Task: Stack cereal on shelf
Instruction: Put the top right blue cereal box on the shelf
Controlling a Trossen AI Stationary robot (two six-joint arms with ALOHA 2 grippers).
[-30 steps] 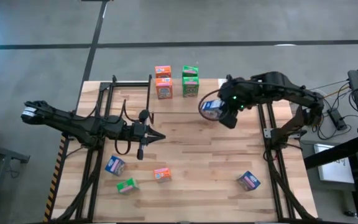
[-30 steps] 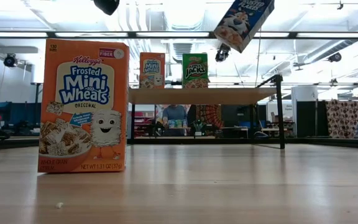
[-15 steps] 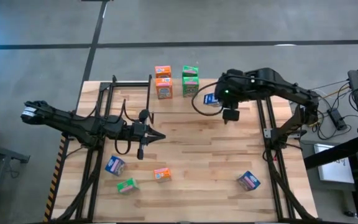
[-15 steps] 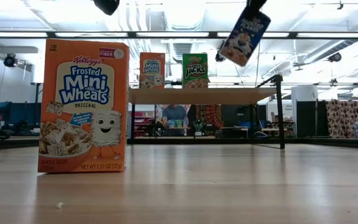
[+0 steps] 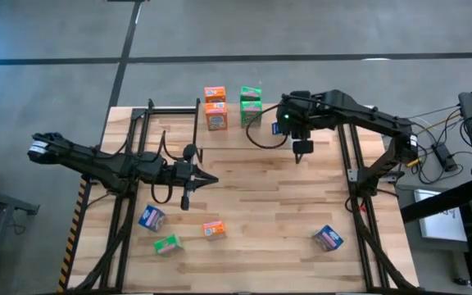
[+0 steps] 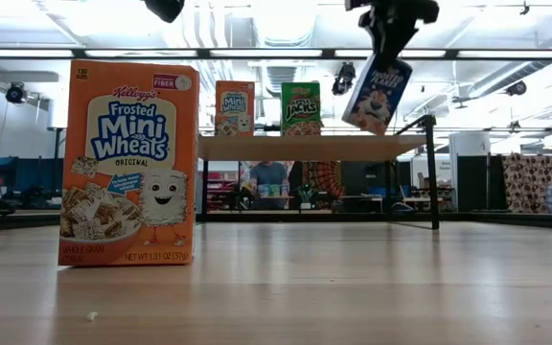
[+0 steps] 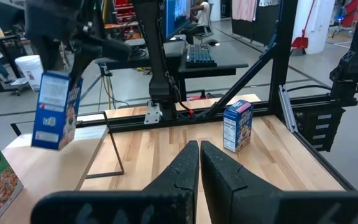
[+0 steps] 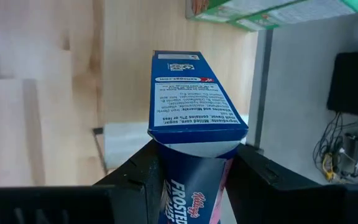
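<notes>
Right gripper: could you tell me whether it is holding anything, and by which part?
The right gripper holds a blue cereal box by its upper end, fingers on opposite sides, hanging tilted above the shelf. The left gripper holds nothing.

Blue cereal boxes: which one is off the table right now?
The blue box gripped by the right gripper, tilted above the shelf; the other two blue boxes sit on the tabletop.

The shelf (image 5: pixel 228 111) bears orange boxes (image 5: pixel 215 109) and green boxes (image 5: pixel 251 106).
</notes>
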